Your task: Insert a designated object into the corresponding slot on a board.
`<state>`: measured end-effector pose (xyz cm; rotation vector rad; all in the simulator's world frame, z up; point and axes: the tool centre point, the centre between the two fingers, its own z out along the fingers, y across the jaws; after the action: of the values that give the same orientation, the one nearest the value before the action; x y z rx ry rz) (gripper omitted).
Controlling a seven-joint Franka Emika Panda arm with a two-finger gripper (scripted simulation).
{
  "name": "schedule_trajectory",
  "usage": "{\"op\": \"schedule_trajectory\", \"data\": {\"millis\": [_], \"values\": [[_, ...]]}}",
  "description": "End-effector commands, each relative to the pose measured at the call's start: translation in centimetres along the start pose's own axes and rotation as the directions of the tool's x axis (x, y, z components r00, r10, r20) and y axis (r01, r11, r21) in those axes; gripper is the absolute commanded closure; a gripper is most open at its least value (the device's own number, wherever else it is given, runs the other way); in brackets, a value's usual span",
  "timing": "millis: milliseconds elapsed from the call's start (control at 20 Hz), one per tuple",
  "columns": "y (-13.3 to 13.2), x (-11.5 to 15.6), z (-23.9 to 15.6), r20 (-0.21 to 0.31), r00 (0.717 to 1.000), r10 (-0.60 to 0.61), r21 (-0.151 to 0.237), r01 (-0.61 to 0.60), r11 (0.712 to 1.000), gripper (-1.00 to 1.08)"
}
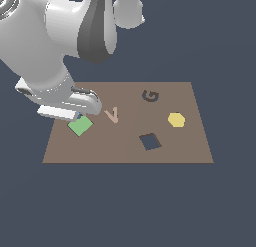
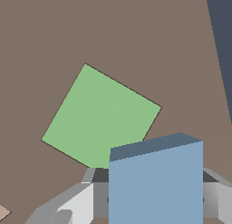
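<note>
**Blue tile held in claw above green square**

The light-blue tile [image 2: 155,184] is seen clamped between the fingers [image 2: 74,205] of the gripper [image 1: 75,115], which is clenched on it. The green square [image 1: 80,125] is found directly beneath the claw, on the brown board [image 1: 125,146]. The navy diamond slot [image 1: 150,141] is located well apart from the claw, toward the exterior view's right, with the pink V [image 1: 113,114] lying between

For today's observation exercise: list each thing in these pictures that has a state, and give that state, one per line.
gripper: shut on the blue tile.
blue tile: held, above the green square.
green square: flat on the board, turned askew.
slot: empty.
yellow hexagon: flat on the board.
board: lying flat.
</note>
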<state>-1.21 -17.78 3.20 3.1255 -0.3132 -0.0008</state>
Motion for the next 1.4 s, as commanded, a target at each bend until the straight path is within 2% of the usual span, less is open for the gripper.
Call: {"op": "schedule_trajectory", "data": {"millis": [0,150,250,350,500,650,850,1350], "values": [[-0.6,1.3,-0.1,-0.001,0.996,-0.092,0.000,0.092,0.996,1.08],[-1.5,3.1,-0.1,-0.001,0.976,-0.219,-0.001,0.219,0.976,1.08],[-2.4,4.3,-0.2,-0.001,0.950,-0.311,-0.001,0.311,0.950,1.08],[-3.5,5.5,-0.2,-0.001,0.914,-0.406,-0.001,0.406,0.914,1.08],[-5.2,7.0,-0.3,-0.001,0.843,-0.538,-0.001,0.538,0.843,1.08],[-7.1,8.3,-0.4,-0.001,0.759,-0.651,-0.002,0.651,0.759,1.08],[-9.7,9.4,-0.5,-0.001,0.632,-0.775,-0.002,0.775,0.632,1.08],[-16.1,10.0,-0.6,0.000,0.276,-0.961,-0.002,0.961,0.276,1.08]]}}
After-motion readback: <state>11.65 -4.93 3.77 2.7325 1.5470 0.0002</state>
